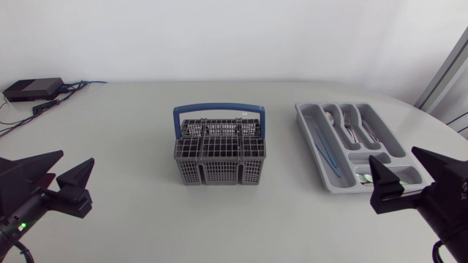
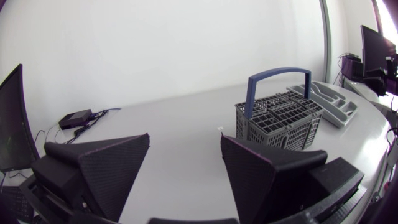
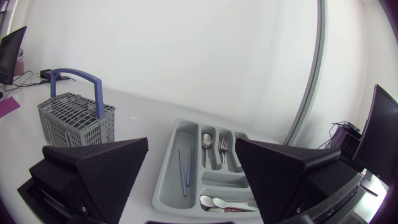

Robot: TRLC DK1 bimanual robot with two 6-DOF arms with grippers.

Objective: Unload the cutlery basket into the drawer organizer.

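1 basket (image 1: 219, 172), 1 organizer (image 1: 308, 131), 2 pincers (L pincer (image 1: 77, 157), R pincer (image 1: 393, 155)), 1 black box (image 1: 33, 89).

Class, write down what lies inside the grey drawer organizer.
The drawer organizer holds blue chopsticks, a spoon and a fork. Spoons lie in its crosswise compartment, their handles hidden behind the right hand.

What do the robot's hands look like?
The left gripper and the right gripper are both matte black. Each has two broad wedge-shaped fingers with a fine dotted texture. A tiny green light glows behind the left one.
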